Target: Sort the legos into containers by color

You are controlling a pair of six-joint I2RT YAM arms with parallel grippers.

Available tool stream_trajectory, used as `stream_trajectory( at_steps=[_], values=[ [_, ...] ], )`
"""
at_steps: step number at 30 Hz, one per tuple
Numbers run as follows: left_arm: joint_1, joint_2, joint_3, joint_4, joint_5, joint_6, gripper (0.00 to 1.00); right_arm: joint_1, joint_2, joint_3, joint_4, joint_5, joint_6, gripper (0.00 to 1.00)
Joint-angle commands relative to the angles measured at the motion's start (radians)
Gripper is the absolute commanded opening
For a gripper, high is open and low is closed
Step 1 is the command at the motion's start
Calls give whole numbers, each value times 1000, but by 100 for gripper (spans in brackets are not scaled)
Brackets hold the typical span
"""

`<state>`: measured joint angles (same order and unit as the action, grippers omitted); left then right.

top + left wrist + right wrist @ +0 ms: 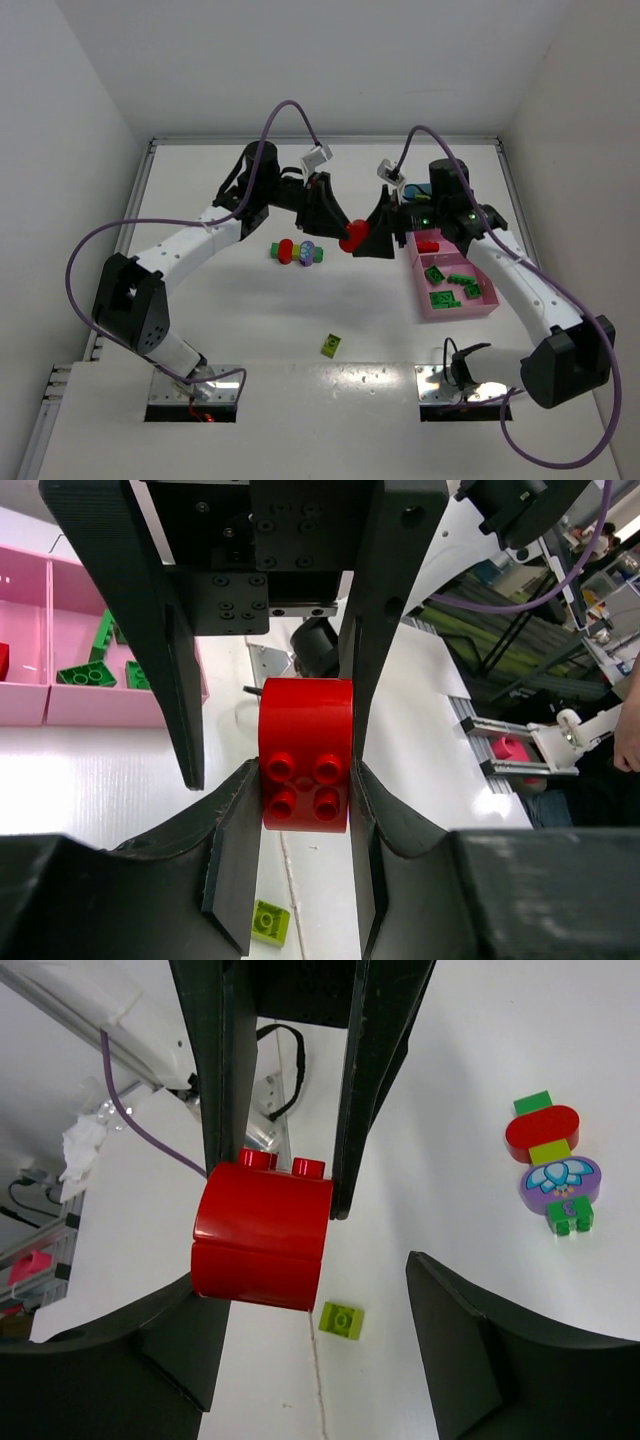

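Fingers [232,850] of the left gripper [340,225] pinch a red brick [305,755] by two opposite sides, holding it over the middle of the white table [250,320]. Facing it, the right gripper [368,240] stands spread around the same brick, one finger [455,1340] clearly apart from it. On the table lies a joined row of red, yellow-green, purple and green pieces [298,251]. A lone yellow-green brick [331,345] sits nearer the bases. At right, a pink tray [452,314] holds green bricks [445,285].
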<state>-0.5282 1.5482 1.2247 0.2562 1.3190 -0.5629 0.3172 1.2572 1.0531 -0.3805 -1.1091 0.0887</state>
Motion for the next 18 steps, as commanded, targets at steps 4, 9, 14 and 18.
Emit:
stream_trajectory(
  at_steps=[4,9,14,18],
  values=[
    [2,-13,2,63,28,-6,0,14,11,68,123,-43,52,64],
    [2,-3,2,63,28,-6,0,14,21,68,143,-52,72,50],
    [2,-3,-7,63,28,-6,0,14,21,68,152,-63,72,19],
    [2,-3,-7,72,-1,-6,0,14,10,59,115,-72,34,1]
  ],
)
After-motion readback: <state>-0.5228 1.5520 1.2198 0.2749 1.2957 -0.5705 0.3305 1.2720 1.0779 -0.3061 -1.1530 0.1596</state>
